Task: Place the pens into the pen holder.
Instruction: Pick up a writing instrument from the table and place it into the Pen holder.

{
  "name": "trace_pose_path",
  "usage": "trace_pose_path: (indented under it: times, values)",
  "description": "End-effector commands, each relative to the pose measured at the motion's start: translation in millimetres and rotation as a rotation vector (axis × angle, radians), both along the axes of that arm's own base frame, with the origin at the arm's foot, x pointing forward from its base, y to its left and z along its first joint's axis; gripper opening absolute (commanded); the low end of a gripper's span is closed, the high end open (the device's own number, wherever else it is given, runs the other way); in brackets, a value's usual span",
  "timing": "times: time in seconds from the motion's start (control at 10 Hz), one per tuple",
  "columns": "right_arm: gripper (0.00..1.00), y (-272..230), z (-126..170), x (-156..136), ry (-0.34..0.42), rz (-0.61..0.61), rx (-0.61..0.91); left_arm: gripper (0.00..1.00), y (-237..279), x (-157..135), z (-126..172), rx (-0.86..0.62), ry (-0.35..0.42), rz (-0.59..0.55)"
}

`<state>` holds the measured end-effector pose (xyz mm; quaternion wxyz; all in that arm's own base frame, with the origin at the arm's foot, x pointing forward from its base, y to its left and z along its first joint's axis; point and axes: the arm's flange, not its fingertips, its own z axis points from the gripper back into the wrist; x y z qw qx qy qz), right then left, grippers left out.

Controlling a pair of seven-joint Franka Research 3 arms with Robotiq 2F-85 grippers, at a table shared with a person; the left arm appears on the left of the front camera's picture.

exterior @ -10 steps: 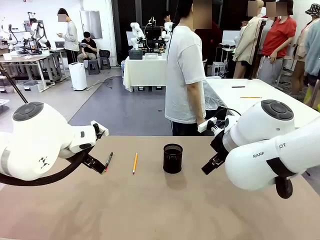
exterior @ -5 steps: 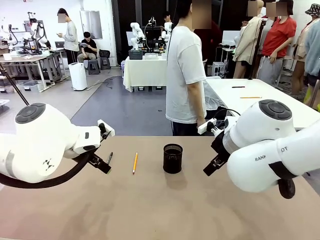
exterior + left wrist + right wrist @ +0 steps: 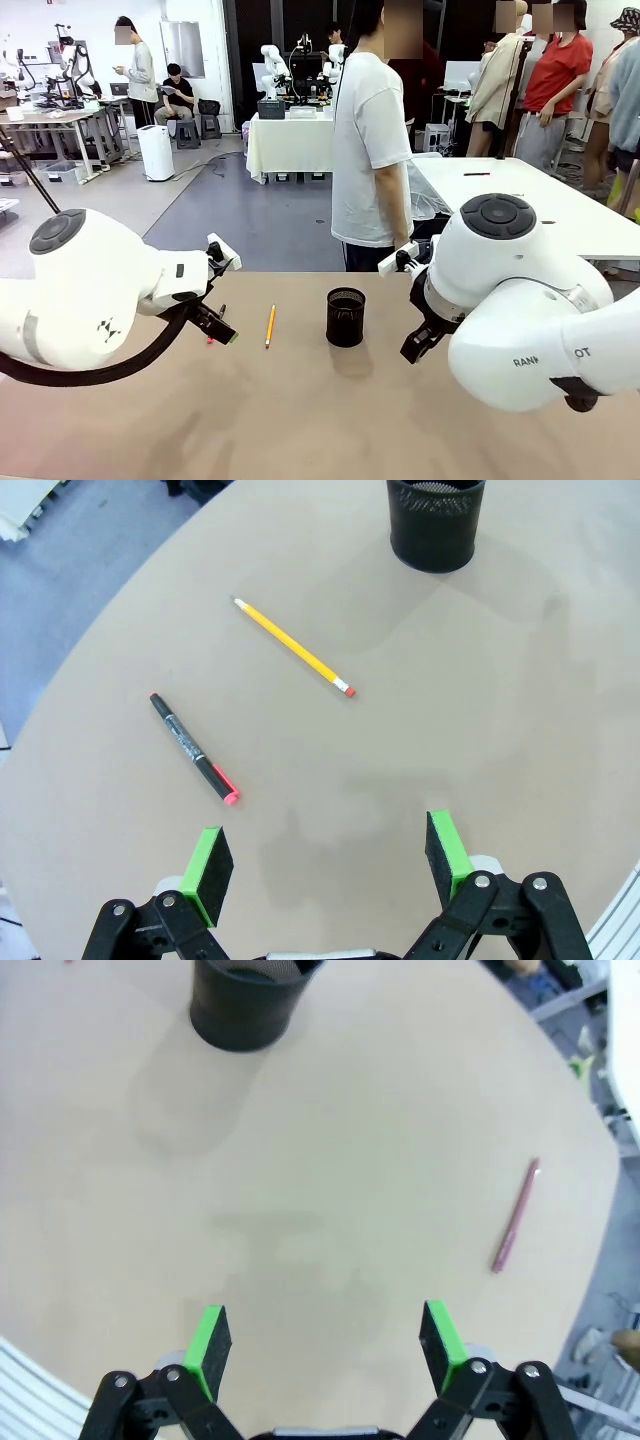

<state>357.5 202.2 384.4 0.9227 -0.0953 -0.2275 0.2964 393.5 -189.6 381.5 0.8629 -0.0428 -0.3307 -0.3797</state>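
The left gripper [image 3: 325, 865] is now swung in closer, jaws spread wide, and the black pen [image 3: 193, 748] is found just ahead-left of it, lying diagonally.

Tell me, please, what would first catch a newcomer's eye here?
The big white left arm and right arm flank a black mesh pen holder mid-table. A yellow pencil and a red-tipped black marker lie on its left; a pink pen lies ahead of the open right tool.

A person in a white T-shirt [image 3: 370, 150] stands at the far edge of the tan table [image 3: 300, 420].
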Motion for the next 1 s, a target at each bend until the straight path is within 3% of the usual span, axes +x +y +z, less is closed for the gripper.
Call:
trace_pose_path:
  times: [0.0, 0.8, 0.9]
  values:
    - [1.00, -18, -4, 14, -0.021, 0.030, 0.020, 1.00, -2, -1, 1, -0.007, 0.008, 0.018]
    - [1.00, -17, -2, 13, -0.002, 0.008, 0.029, 1.00, 0, 0, 0, -0.002, 0.003, 0.004]
    - [1.00, -22, 9, 20, 0.000, 0.042, 0.108, 1.00, 9, 1, 12, -0.021, 0.023, -0.040]
